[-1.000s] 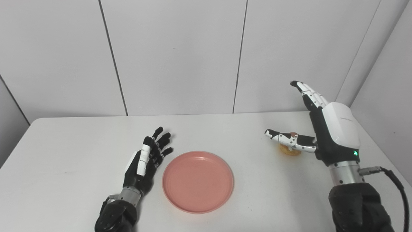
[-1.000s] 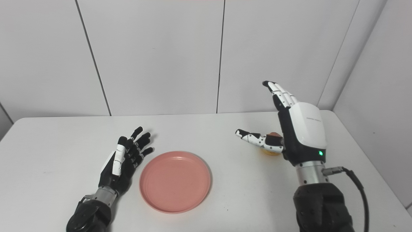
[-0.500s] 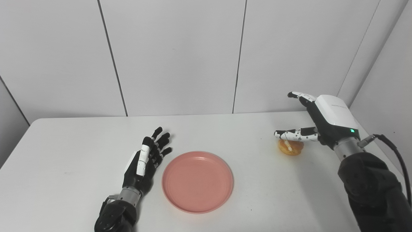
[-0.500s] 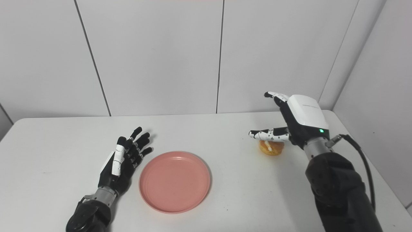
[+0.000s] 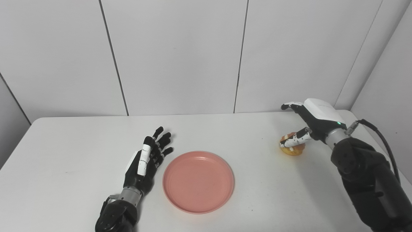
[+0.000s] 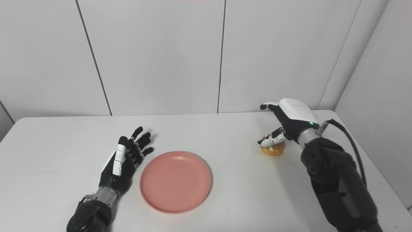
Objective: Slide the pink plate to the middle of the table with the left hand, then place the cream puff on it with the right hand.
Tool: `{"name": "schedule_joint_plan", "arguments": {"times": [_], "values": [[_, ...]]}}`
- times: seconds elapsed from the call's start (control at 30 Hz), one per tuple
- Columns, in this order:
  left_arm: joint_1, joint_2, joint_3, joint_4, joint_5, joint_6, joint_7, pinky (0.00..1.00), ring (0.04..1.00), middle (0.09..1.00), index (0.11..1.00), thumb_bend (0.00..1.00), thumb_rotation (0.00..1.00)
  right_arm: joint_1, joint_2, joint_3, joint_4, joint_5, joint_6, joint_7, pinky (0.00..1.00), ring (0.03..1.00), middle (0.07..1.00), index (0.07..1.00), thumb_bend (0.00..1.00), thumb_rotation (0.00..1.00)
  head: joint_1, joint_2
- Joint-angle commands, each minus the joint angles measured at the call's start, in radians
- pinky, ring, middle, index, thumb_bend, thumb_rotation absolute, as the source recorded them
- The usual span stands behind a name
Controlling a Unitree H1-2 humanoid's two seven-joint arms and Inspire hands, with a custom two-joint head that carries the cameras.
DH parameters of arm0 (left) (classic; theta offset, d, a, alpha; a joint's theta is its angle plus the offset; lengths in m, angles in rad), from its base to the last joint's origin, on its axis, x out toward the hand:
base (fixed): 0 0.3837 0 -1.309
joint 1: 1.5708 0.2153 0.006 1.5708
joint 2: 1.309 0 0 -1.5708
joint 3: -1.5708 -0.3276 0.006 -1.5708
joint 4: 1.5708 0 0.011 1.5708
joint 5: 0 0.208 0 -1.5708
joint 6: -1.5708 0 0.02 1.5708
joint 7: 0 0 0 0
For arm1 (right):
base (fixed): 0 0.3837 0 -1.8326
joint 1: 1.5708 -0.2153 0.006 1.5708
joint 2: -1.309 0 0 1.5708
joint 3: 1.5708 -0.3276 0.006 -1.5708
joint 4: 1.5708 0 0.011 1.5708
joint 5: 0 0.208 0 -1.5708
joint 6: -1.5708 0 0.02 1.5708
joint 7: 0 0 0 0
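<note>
The pink plate (image 5: 198,182) lies empty near the table's middle front. Just left of it my left hand (image 5: 145,162) rests open, palm side toward the plate's rim, fingers pointing away from me. The cream puff (image 5: 294,149), golden with a brown top, sits on the table at the right. My right hand (image 5: 317,119) hovers low over it, tilted forward, fingers stretched out past the puff's far side. The thumb rests against the puff's near top. The hand is open and does not enclose the puff.
The white table (image 5: 64,151) ends at a panelled wall behind and a side wall at the right, close to the puff. A black cable (image 5: 383,135) runs from my right wrist.
My right hand has tipped forward and come down from upright to low over the cream puff, its thumb now touching the puff. The left hand and the plate have stayed put.
</note>
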Motion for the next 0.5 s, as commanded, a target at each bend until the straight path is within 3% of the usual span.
{"name": "schedule_joint_plan", "arguments": {"times": [0.0, 0.1, 0.17, 0.47], "values": [[0.030, -0.018, -0.009, 0.019, 0.002, -0.005, 0.002, 0.89, 0.956, 0.925, 0.954, 0.78, 0.93, -0.047, -0.034, -0.001, 0.003, 0.008, 0.003, -0.024, 0.75, 0.848, 0.889, 0.812, 1.00, 0.18, 0.002, 0.000], [0.032, -0.019, -0.012, 0.016, 0.002, -0.002, 0.002, 0.90, 0.955, 0.925, 0.958, 0.79, 0.93, -0.055, -0.036, 0.011, 0.030, 0.010, -0.002, -0.038, 0.69, 0.833, 0.886, 0.818, 1.00, 0.16, 0.008, -0.001], [0.033, -0.021, -0.013, 0.013, 0.001, -0.001, 0.002, 0.90, 0.954, 0.922, 0.957, 0.81, 0.92, -0.057, -0.036, 0.015, 0.047, 0.019, -0.011, -0.049, 0.60, 0.813, 0.885, 0.821, 1.00, 0.14, 0.010, -0.001], [0.038, -0.025, -0.024, 0.007, 0.015, 0.004, 0.015, 0.90, 0.941, 0.908, 0.956, 0.83, 0.92, -0.076, -0.057, 0.050, 0.135, 0.031, -0.022, -0.083, 0.58, 0.812, 0.889, 0.827, 1.00, 0.14, 0.021, -0.003]]}}
